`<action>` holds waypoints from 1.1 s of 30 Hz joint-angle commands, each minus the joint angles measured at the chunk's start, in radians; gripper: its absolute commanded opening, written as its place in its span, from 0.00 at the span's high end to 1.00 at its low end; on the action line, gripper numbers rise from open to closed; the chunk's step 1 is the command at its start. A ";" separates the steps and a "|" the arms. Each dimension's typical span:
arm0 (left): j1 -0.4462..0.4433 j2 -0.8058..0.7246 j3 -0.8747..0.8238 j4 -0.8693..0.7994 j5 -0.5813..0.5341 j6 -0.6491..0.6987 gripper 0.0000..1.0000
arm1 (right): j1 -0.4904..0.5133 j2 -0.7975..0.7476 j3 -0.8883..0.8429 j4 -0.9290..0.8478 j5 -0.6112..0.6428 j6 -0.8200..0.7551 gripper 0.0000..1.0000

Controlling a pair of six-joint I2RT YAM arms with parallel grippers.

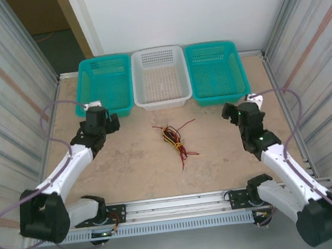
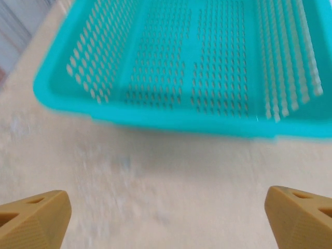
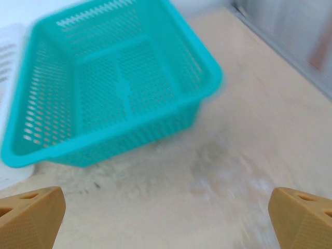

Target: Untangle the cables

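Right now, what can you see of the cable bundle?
The cables are thin strands, red and yellowish with some darker ones, knotted into one small loose clump with red ends straying outward. They lie flat on the beige table near its middle, in front of the white basket. Only the table touches them.

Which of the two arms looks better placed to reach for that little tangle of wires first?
Right, I'd guess, narrowly. The left end effector and right end effector are both open, facing the teal baskets, away from the cables. The tangle's loose red strand reaches toward the right arm's side.
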 commanded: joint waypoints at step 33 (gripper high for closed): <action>-0.122 -0.083 0.279 -0.450 0.599 -0.382 0.16 | 0.511 0.818 0.516 -0.443 -0.651 -0.145 0.17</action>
